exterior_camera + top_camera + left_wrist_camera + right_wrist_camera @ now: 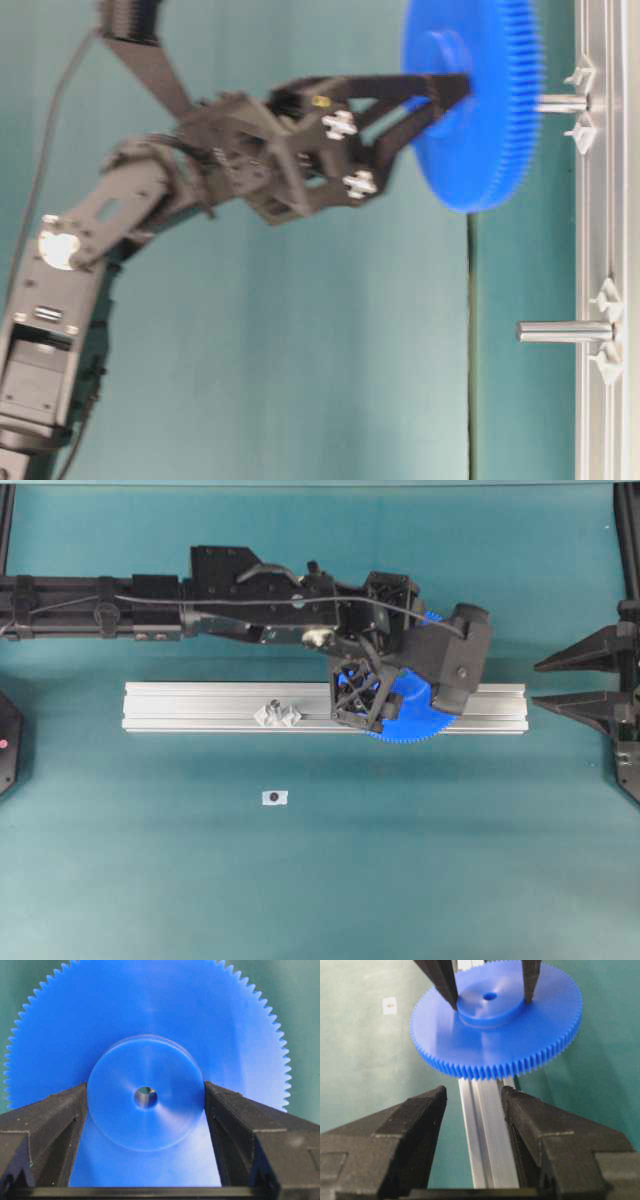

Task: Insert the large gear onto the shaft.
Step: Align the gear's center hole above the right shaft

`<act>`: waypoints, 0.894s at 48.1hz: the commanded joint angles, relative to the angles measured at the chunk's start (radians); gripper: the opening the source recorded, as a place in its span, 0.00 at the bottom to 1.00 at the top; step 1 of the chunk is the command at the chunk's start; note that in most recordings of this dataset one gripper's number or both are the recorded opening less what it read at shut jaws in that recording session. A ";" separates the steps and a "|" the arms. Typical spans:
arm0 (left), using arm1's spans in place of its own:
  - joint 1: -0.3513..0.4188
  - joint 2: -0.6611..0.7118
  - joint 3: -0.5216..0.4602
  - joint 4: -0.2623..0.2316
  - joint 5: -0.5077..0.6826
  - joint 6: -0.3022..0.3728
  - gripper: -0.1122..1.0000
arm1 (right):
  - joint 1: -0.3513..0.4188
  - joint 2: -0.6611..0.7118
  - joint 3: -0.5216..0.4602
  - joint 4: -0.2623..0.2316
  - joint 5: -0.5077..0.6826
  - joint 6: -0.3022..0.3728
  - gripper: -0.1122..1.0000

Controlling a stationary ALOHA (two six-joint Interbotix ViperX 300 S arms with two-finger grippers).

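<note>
The large gear [415, 715] is blue, flat and level above the right part of the rail. My left gripper [146, 1097] is shut on its raised hub, one finger [60, 1120] against each side. From table level the gear [480, 110] sits at the top of the shaft [562, 102], a pale pin on a clear bracket. Something grey glints in the hub hole [145, 1097]; how far the pin goes in I cannot tell. My right gripper [472, 1097] stands open and holds nothing, short of the gear [495, 1035] and beyond the rail's right end.
The aluminium rail [200, 708] lies across the table. A second upright pin on its own clear bracket [277, 714] stands left of the gear, also seen from table level [565, 331]. A small white marker [274, 797] lies on the green mat in front.
</note>
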 commanded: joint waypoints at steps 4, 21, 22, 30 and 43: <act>-0.002 -0.034 -0.080 0.002 0.040 0.009 0.80 | -0.003 0.005 -0.011 -0.002 -0.008 0.009 0.60; -0.002 0.035 -0.089 0.002 0.066 0.018 0.80 | -0.002 0.005 -0.015 -0.002 -0.008 0.009 0.60; -0.002 0.037 -0.084 0.000 0.067 0.018 0.80 | -0.003 0.005 -0.015 -0.002 -0.008 0.009 0.60; 0.008 0.052 -0.067 0.000 0.049 0.017 0.80 | -0.003 0.005 -0.017 -0.002 -0.006 0.011 0.60; 0.029 0.055 -0.048 0.000 0.040 0.012 0.80 | -0.003 0.005 -0.017 -0.002 -0.006 0.009 0.60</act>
